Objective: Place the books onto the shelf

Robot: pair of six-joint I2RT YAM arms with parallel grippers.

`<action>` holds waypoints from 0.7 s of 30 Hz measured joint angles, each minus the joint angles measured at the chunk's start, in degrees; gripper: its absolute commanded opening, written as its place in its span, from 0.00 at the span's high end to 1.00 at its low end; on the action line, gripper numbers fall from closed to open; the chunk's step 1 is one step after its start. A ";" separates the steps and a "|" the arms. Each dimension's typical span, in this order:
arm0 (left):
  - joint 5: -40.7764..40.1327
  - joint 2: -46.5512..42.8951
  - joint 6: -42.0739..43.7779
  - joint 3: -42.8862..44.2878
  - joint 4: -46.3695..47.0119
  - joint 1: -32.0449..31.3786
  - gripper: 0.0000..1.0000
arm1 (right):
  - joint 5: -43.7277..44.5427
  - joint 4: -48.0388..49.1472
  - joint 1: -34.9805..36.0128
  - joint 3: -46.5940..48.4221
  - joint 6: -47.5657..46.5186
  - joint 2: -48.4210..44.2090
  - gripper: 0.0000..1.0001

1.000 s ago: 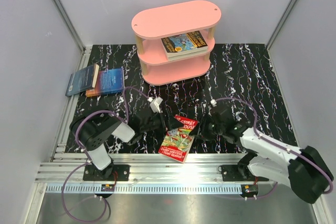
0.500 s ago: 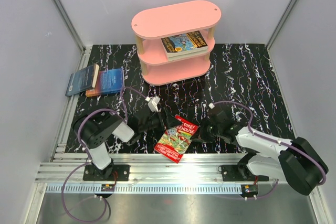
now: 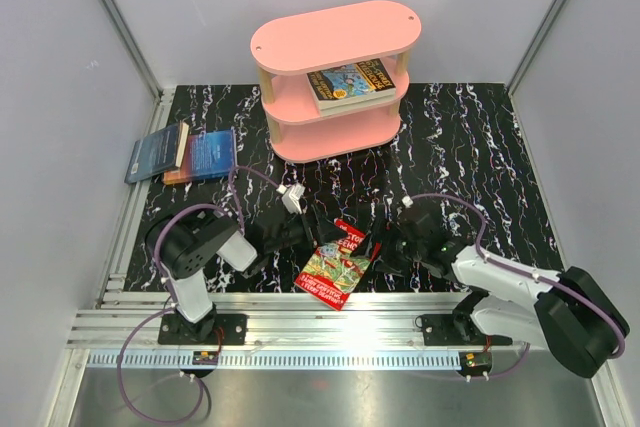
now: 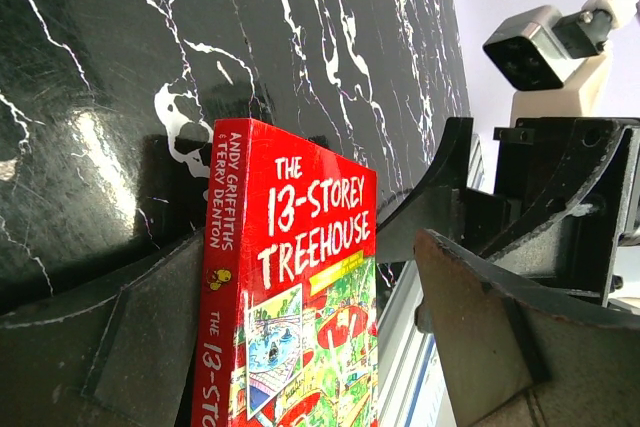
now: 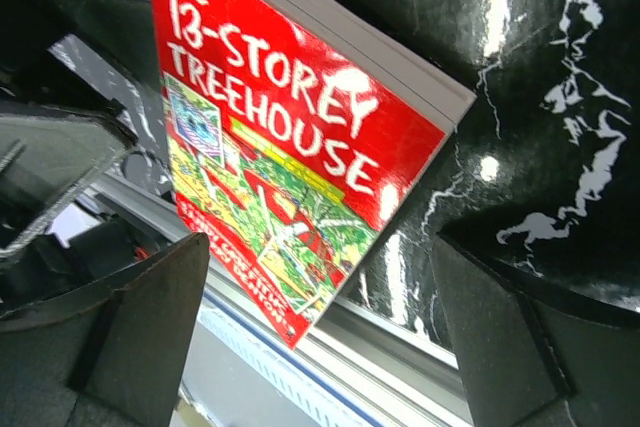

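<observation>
Treehouse book [image 3: 335, 267] propped on edge at near side of table [image 3: 460, 147], between wide-spread fingers of left hand [image 4: 312, 247], spine against one, unclamped. Right hand [image 5: 320, 247] gaping, empty, facing the cover. Pick-up stage, seemingly; next: a firm close, then carry to shelf [image 3: 335, 37].

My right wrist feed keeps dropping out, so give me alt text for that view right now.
A red paperback, The 13-Storey Treehouse, fills the centre, tilted with its cover toward the camera. The right gripper is open, its dark fingers standing wide apart on either side of the book. Behind is the black marbled table, with a metal rail along the bottom.
</observation>
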 measured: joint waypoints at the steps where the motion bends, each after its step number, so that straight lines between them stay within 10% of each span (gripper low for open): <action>1: 0.04 0.17 -0.04 0.00 0.24 0.00 0.15 | 0.02 1.16 0.02 -0.81 0.68 -0.46 0.00; 12: 0.20 2.12 -1.20 -0.22 4.09 1.97 0.16 | -0.39 27.43 4.72 0.33 8.26 17.20 0.09; 16: 0.20 2.14 -0.87 -0.31 4.28 2.05 0.16 | 1.68 31.23 4.83 -2.86 9.09 16.79 0.63; 21: 0.72 3.45 -1.29 0.11 5.90 1.22 0.16 | 4.52 28.00 5.51 -6.08 9.51 12.79 1.00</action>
